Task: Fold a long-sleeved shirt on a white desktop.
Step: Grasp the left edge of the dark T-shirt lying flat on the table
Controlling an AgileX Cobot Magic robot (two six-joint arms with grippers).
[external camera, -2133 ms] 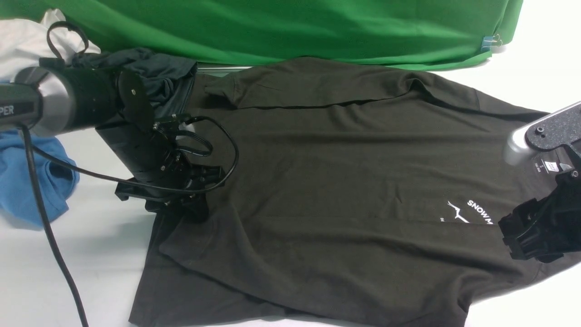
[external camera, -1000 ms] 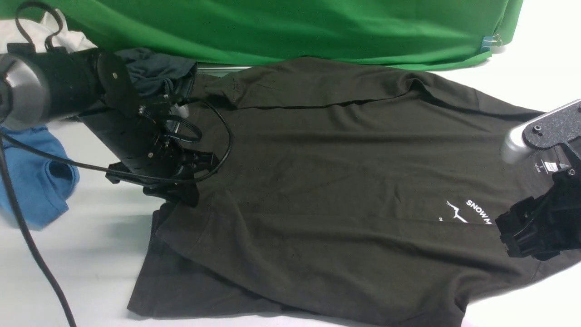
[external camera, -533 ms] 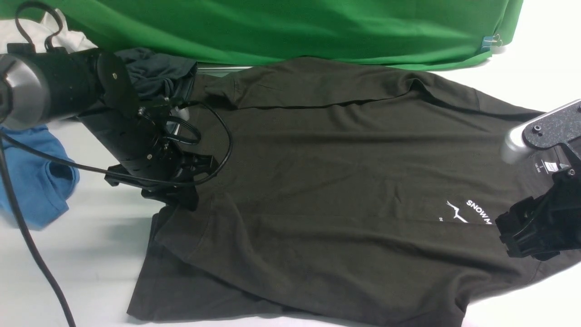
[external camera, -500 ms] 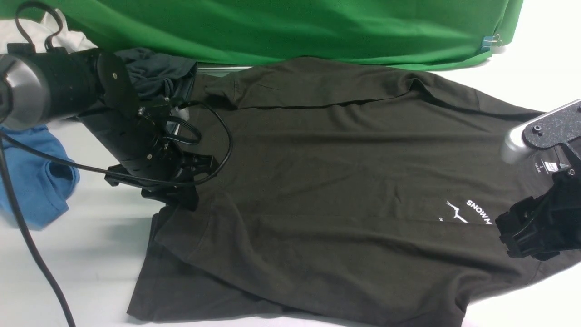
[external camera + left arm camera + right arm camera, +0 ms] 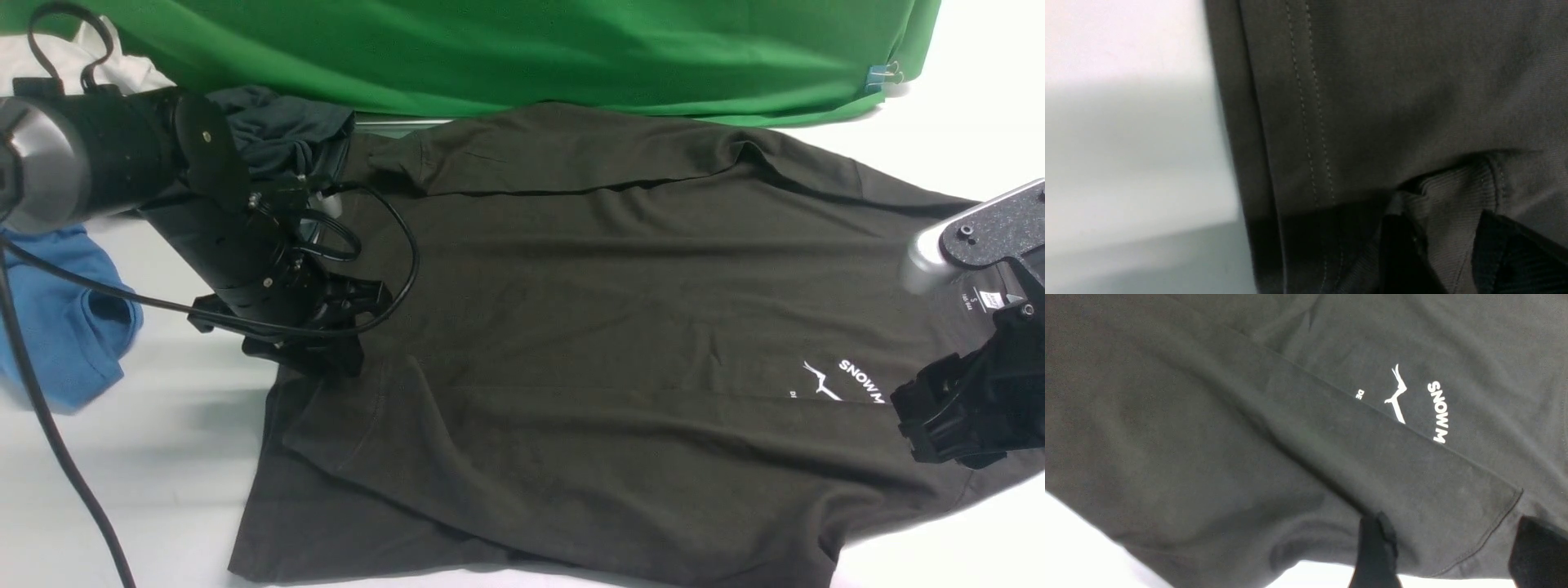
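Dark brown-black knit long-sleeved shirt (image 5: 588, 327) lies flat mid-frame on the smooth white desktop (image 5: 147, 490), sleeves folded across the body. Change: left gripper (image 5: 333, 362), centre-left, has just started parting and the cloth edge under it slumped. The ribbed cuff (image 5: 1449, 196) sits between its fingers; gripped or loose, can't tell. Likely the sleeve release. Right gripper (image 5: 931, 429), right edge: spread wide, empty, over the chest. White print (image 5: 864, 380) reads "SNOW M", "DE" beside the bird logo (image 5: 823, 381). Neck label (image 5: 989, 300) unreadable.

Front view: high, facing forward over tabletop (image 5: 163, 490). Both wrist views: close-up on long-sleeved shirt (image 5: 612, 327), shared with front view.
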